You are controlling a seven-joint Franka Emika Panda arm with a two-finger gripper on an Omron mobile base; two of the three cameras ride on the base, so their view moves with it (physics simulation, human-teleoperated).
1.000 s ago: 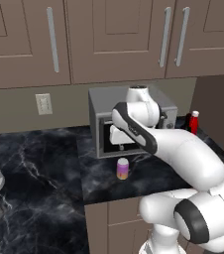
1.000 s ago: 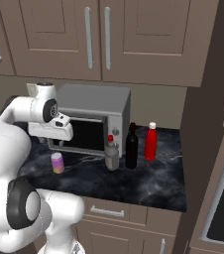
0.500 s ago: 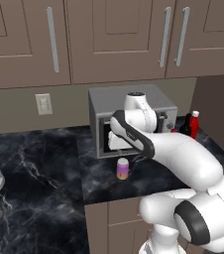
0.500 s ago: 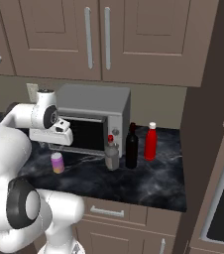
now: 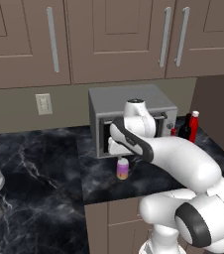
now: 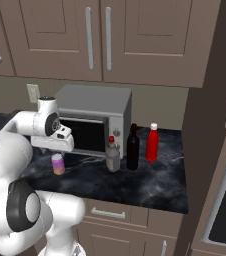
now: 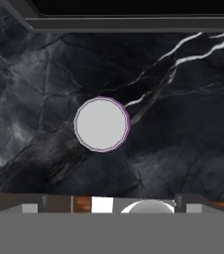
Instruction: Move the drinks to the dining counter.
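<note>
- Hand [image 6: 60, 142] wide open, empty, hovering above pink-purple can [image 5: 122, 168]; I see no contact.
- Can upright on counter [image 5: 44, 163], just in front of microwave [image 6: 96, 117].
- From the hand cam I get can's grey lid [image 7: 102, 124]; fingertips cut off at bottom.
- Other 3 bottles in front of microwave's right end or right of it.

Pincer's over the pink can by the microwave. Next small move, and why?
Probably lower straight down around the can. In the hand view its round grey top sits near the middle, slightly left of centre, so a small sideways nudge may help first. The pincer hangs open just above the can, which stands upright on the black marble counter in front of the microwave, with nothing gripped yet.
</note>
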